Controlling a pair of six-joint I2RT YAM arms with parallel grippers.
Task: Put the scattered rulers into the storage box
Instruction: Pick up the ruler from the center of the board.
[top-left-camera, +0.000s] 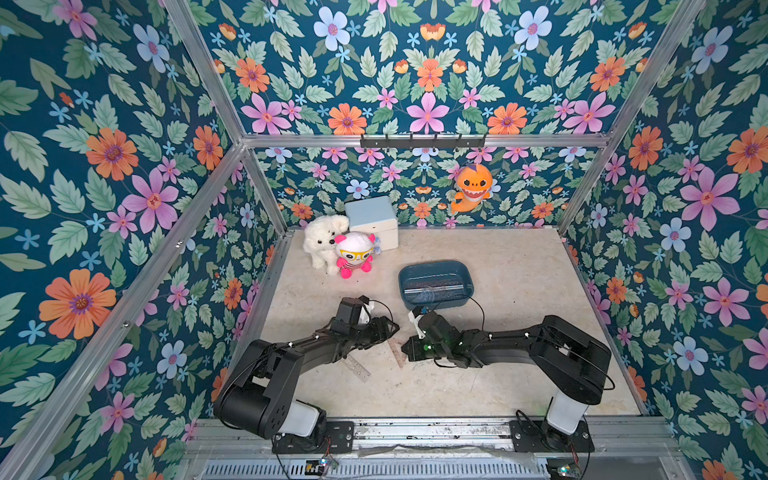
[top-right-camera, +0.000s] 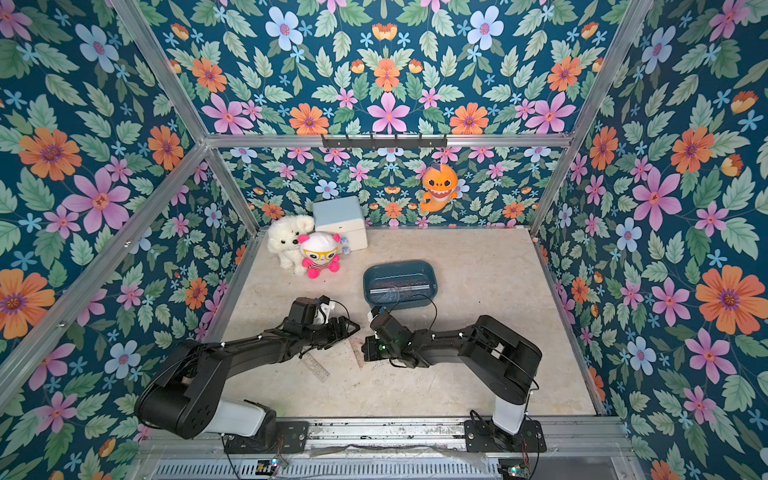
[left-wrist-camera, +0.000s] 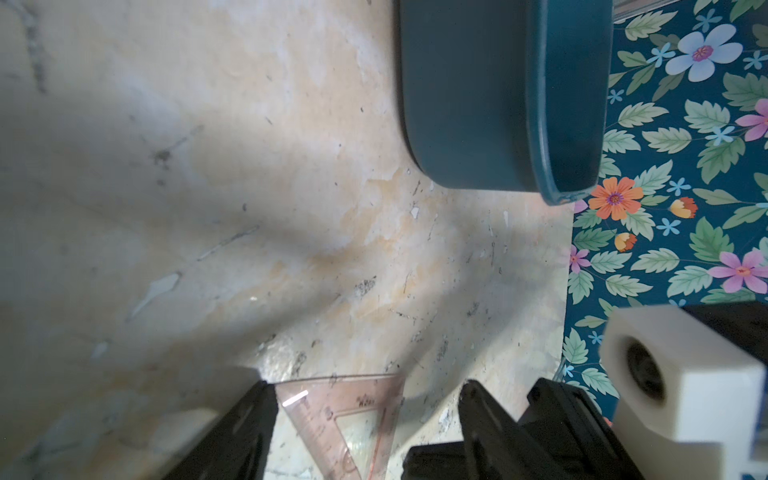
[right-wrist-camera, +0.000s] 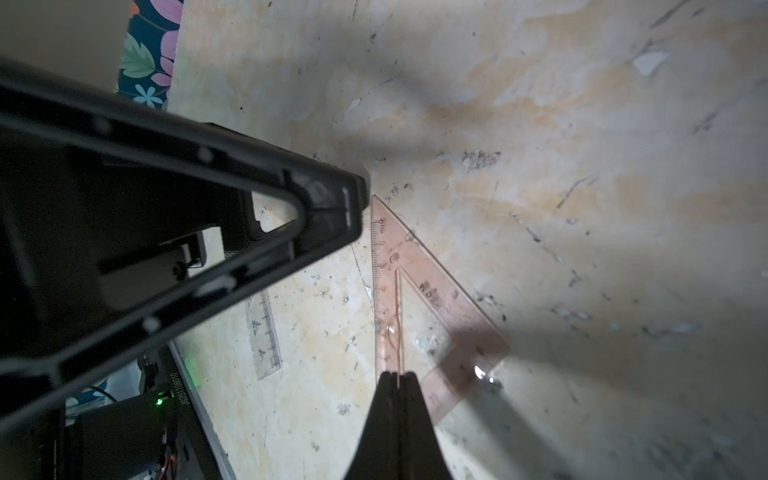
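Note:
A pink transparent triangle ruler lies flat on the table between my two grippers in both top views. My left gripper is open, its fingers straddling one corner of the triangle. My right gripper is shut, with its tips over the triangle's long edge. A clear straight ruler lies beside it, partly under the left arm. The dark teal storage box stands just beyond the grippers and holds clear rulers.
A white plush dog, a pink-and-white doll and a pale blue-and-white cube box sit at the back left. An orange shark toy hangs on the back wall. Flowered walls close in three sides.

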